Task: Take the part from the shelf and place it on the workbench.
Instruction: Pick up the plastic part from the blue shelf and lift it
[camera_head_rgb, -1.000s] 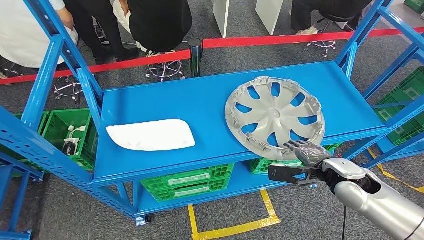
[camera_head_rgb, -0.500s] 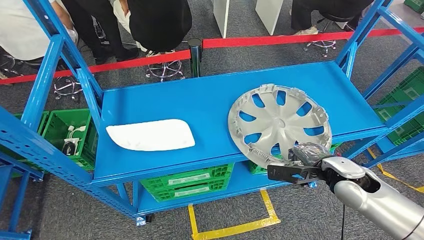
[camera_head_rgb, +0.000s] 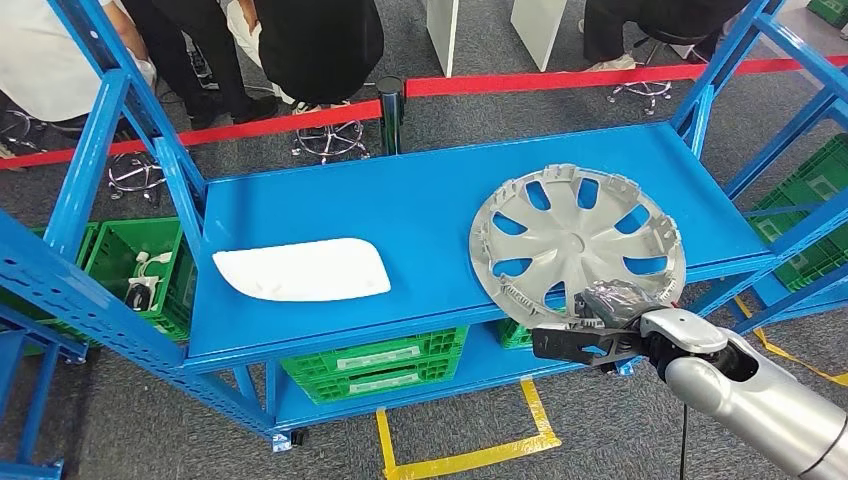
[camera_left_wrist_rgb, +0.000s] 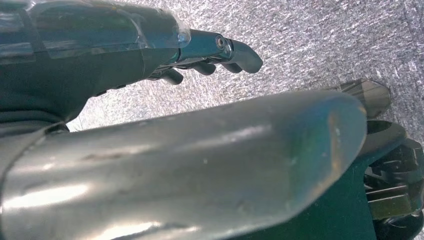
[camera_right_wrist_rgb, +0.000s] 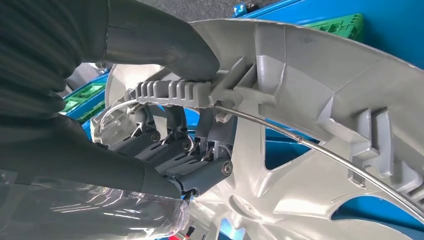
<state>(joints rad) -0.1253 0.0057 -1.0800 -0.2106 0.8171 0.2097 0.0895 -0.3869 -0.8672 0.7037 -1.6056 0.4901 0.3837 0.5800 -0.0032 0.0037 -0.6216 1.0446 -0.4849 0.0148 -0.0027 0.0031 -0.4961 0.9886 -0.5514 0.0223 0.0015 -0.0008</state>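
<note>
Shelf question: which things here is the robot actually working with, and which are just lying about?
In the job:
wheel cover, gripped at its rim
right hand
blue shelf

Just lying about:
white panel
green crates
red barrier tape

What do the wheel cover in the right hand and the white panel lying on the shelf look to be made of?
Wheel cover: probably moulded plastic with a matte silver-grey finish; the right wrist view shows moulded ribs and clips and a thin metal wire ring along its rim. The right hand grips its near rim.

White panel: likely plastic, smooth and slightly glossy, thin with rounded edges; it could be painted, I cannot tell.
</note>
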